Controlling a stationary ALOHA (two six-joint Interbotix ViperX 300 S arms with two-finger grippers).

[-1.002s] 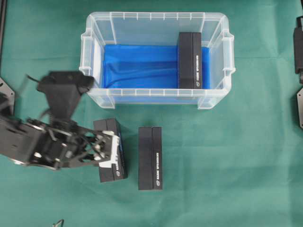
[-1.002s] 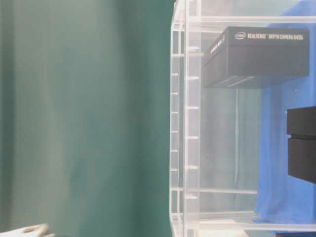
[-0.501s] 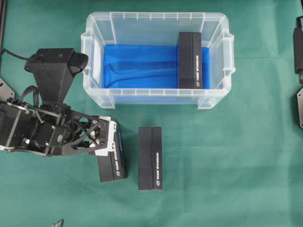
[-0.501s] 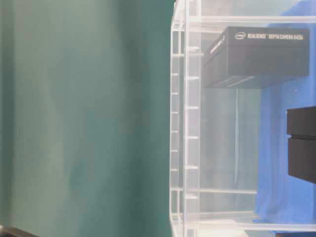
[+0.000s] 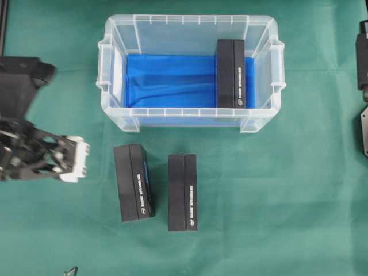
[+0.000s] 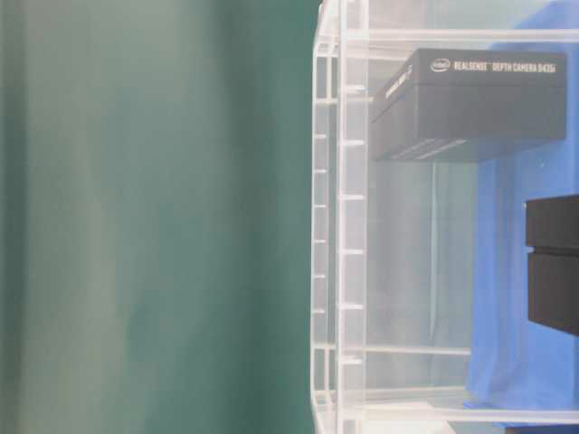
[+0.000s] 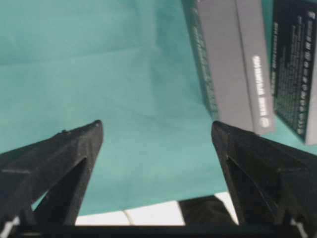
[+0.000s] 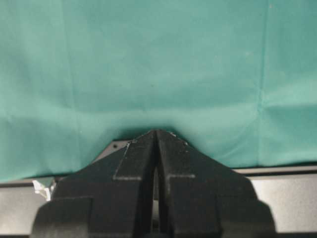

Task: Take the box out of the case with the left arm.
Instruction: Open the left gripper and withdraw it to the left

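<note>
Case at far centre of surface. One box inside case, at its right end, on the lining. Two more boxes out on surface near of case: left box and right box, side by side, apart. Left pincer left of left box, not touching. Right arm at far right edge.
</note>
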